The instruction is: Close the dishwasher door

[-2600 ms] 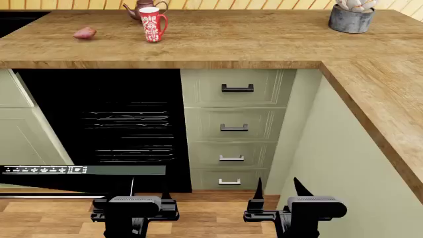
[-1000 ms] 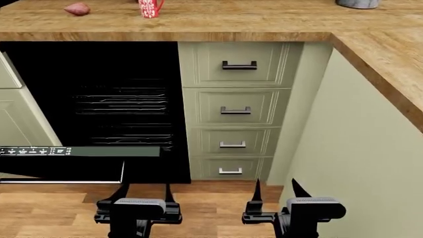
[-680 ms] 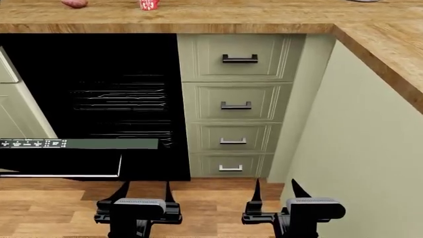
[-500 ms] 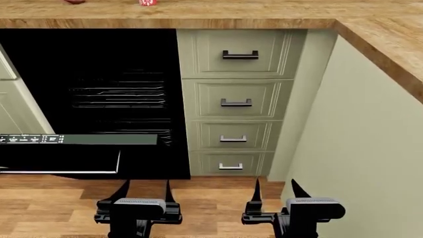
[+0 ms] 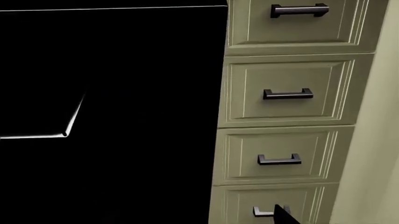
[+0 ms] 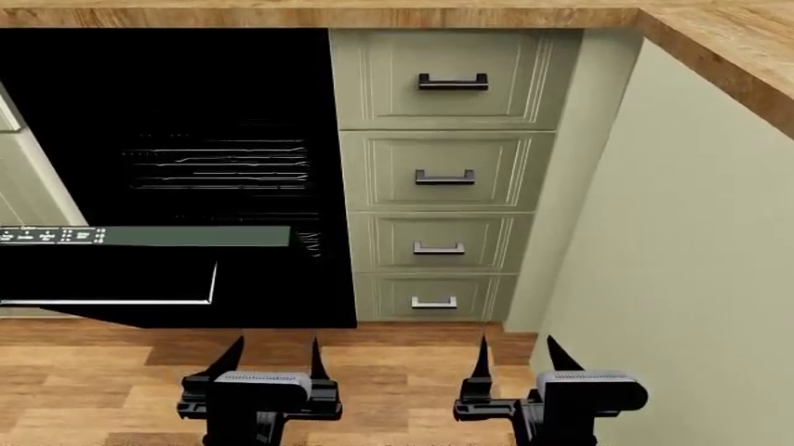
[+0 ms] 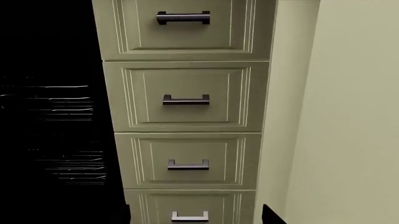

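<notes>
The dishwasher door (image 6: pixel 112 279) hangs open at the left, a glossy black panel. Its grey strip with white icons (image 6: pixel 149 236) faces me. Behind it the dark cavity shows wire racks (image 6: pixel 223 158). My left gripper (image 6: pixel 273 355) is open and empty, low in front of the door's right end and apart from it. My right gripper (image 6: pixel 522 356) is open and empty in front of the drawers. In the left wrist view the door (image 5: pixel 37 154) is a black mass with one bright edge line. Only one fingertip (image 5: pixel 283 217) shows there.
A stack of several pale green drawers (image 6: pixel 441 177) with dark bar handles stands right of the dishwasher, also drawers (image 7: pixel 187 100) and drawers (image 5: pixel 287 93). A green cabinet side (image 6: pixel 670 279) runs along the right under the wooden countertop (image 6: pixel 732 56). Wooden floor (image 6: pixel 397 390) lies below both grippers.
The view has dropped: the mug and other items slid up out of sight, and the drawers and door strip sit higher in frame. Both grippers stay open in the same place.
</notes>
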